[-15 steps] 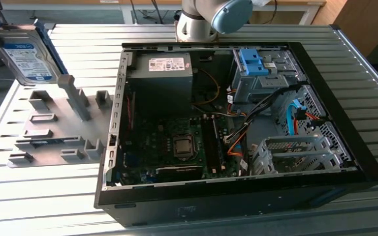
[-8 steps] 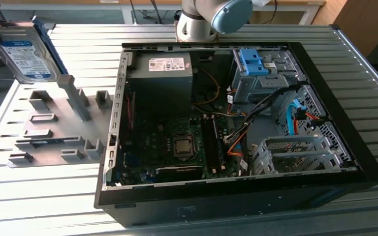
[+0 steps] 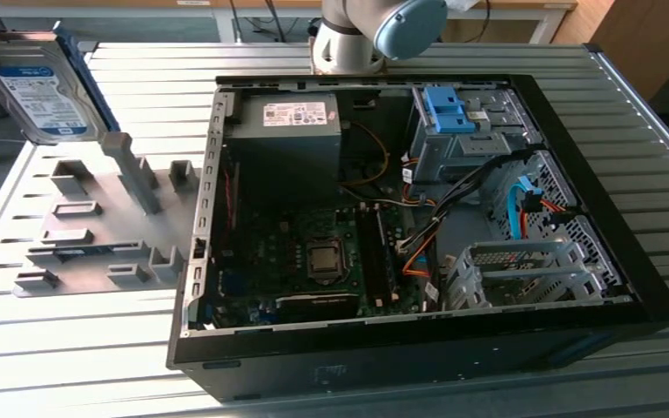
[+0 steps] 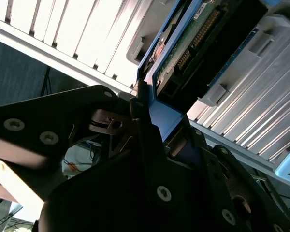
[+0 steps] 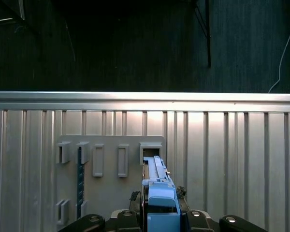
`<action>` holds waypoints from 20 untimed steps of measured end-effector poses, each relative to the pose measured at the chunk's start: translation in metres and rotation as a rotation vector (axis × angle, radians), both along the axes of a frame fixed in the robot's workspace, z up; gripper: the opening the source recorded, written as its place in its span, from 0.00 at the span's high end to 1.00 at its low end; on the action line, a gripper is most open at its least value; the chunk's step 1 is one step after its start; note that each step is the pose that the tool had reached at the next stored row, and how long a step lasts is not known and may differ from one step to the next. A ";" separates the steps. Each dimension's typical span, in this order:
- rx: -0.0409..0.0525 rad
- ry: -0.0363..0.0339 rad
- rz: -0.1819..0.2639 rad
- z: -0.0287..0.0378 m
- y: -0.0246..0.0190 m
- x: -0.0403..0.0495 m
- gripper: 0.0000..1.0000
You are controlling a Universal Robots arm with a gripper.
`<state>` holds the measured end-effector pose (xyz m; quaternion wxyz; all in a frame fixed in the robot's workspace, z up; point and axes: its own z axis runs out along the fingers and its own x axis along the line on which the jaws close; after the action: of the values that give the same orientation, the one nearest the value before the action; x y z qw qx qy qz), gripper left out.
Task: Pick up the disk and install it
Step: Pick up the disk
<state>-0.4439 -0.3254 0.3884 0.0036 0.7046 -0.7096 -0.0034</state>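
Note:
The disk (image 3: 39, 94), silver with a white-and-blue label and a blue frame, hangs in the air at the exterior view's far left, above the far end of the grey slotted rack (image 3: 91, 231). In the second wrist view my gripper (image 4: 152, 104) is shut on the disk's blue frame (image 4: 164, 118), and the drive's green circuit board (image 4: 193, 41) faces the camera. In the first wrist view the disk (image 5: 157, 181) shows edge-on, sticking out from the gripper (image 5: 159, 220) over the rack (image 5: 111, 181).
An open computer case (image 3: 212, 218) lies on the slatted metal table (image 3: 125, 70), with a motherboard, cables and a power supply inside. A drive bay with a blue clip (image 3: 449, 109) sits at its far right. A bare metal drive cage (image 3: 532, 270) is nearer. The arm's base (image 3: 352, 39) stands behind the case.

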 end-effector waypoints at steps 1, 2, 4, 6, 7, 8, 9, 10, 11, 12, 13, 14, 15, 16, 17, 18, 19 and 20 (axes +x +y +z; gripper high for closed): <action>0.0000 -0.0001 0.000 0.0009 0.0000 0.0000 0.63; 0.0000 0.0000 0.000 0.0019 0.0000 0.0000 0.63; 0.0000 -0.0001 0.000 0.0037 0.0000 0.0000 0.63; 0.0000 -0.0001 0.000 0.0054 0.0000 0.0000 0.63; 0.0000 -0.0001 0.000 0.0063 0.0000 0.0000 0.63; 0.0000 -0.0001 0.000 0.0071 0.0000 0.0000 0.63; 0.0000 -0.0001 0.000 0.0082 0.0000 0.0000 0.63; 0.0000 -0.0002 0.000 0.0092 0.0000 0.0000 0.63; 0.0000 -0.0002 0.000 0.0103 0.0000 0.0000 0.63; 0.0000 -0.0001 0.000 0.0116 0.0000 0.0000 0.63; 0.0000 -0.0001 0.000 0.0129 0.0000 0.0000 0.63; 0.0000 -0.0001 0.000 0.0143 0.0000 0.0000 0.63; 0.0000 -0.0001 0.000 0.0156 0.0000 0.0000 0.63; 0.0000 -0.0002 0.000 0.0169 0.0000 0.0000 0.63; 0.0000 -0.0001 0.000 0.0181 0.0000 0.0000 0.63; 0.0000 -0.0002 0.000 0.0191 0.0000 0.0000 0.63; 0.0000 -0.0002 0.000 0.0197 0.0000 0.0000 0.63; 0.0001 -0.0003 0.000 0.0197 0.0000 0.0000 0.63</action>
<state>-0.4439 -0.3254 0.4081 0.0035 0.7046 -0.7096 -0.0033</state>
